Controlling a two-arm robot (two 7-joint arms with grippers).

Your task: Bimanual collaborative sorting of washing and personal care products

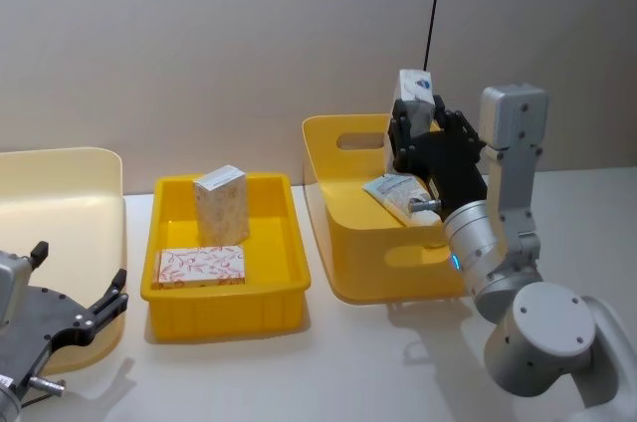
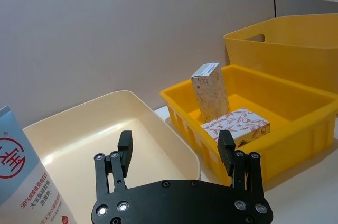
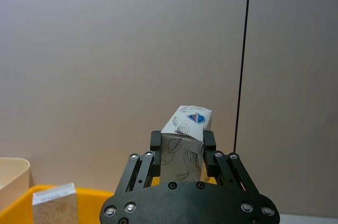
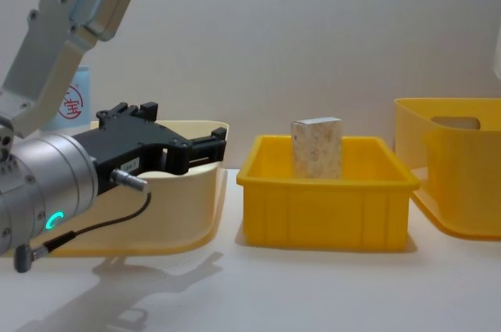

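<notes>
Head view: right gripper (image 1: pixel 422 126) holds white box (image 1: pixel 414 86) upright above tall yellow bin (image 1: pixel 333 158), tube (image 1: pixel 398 193) lying inside. Left wrist view: left gripper (image 2: pixel 177 152) open over cream bin (image 2: pixel 105 113); pale-blue tube (image 2: pixel 24 174) standing near.

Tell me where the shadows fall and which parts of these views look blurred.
Head view: soft shadows lie on the table under the shallow yellow bin and the right arm. Chest view: the left gripper casts a diffuse shadow on the tabletop, and the arm's near housing looks soft. Right wrist view: the right gripper and its held box are sharp against an evenly lit wall.
</notes>
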